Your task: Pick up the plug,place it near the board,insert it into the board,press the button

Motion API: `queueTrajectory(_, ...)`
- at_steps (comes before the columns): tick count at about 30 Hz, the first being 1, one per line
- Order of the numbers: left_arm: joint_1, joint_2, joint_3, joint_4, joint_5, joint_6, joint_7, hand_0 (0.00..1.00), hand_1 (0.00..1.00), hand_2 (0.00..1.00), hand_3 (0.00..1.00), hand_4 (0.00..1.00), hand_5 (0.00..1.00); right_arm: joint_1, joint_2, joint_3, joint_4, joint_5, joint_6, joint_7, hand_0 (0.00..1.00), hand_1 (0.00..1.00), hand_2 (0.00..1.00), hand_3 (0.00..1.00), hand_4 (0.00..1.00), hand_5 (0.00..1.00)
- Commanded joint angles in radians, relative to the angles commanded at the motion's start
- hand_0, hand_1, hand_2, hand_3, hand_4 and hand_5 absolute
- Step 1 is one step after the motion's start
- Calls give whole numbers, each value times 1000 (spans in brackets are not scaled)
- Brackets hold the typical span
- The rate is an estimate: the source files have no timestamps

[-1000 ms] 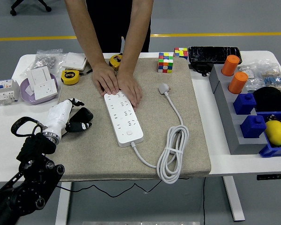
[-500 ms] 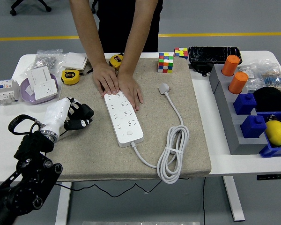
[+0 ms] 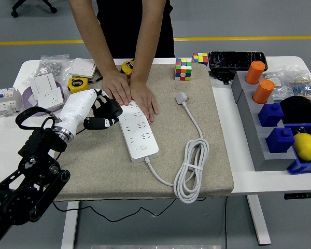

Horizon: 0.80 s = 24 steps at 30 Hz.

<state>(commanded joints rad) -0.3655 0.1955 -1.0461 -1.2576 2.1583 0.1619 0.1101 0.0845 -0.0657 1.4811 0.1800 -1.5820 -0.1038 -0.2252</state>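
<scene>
Lying on the beige felt mat, the small white plastic plug (image 3: pixel 182 97) looks light and rigid on its springy cable, best pinched at the body, while the left hand (image 3: pixel 101 111) hovers with a black plug in its curled fingers.

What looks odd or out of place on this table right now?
A person's hands press down on the far end of the power strip just as the robot's left hand hovers beside it. The plug lies unplugged on the mat. Nothing looks spilled or broken.
</scene>
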Motion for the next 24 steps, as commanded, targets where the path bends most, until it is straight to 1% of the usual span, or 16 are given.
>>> queueTrajectory(2,-44,28,64,4,-16,-9,-4,418,312,318,428,601,79,3,-4,-1,0,2,-1,0,756,693,708,687,955,652)
queueTrajectory(3,-60,35,87,7,-22,-10,-5,418,312,318,428,601,79,4,-5,-1,0,1,-1,0,756,693,708,687,955,652)
queueTrajectory(5,-89,45,131,19,-28,-18,-8,418,312,318,428,601,79,7,-7,-2,0,3,-2,0,756,693,708,687,955,652)
queueTrajectory(9,-116,57,180,37,-41,-24,-15,419,314,318,428,599,76,9,-8,5,0,-5,0,-3,755,692,708,686,955,652)
queueTrajectory(15,-137,70,231,63,-58,-30,-20,421,319,321,429,603,79,12,-12,7,0,-11,1,-4,755,694,708,687,955,653)
queueTrajectory(24,-135,69,246,84,-61,-37,-20,423,323,322,428,598,73,16,-13,0,0,-6,0,-3,756,693,708,686,955,653)
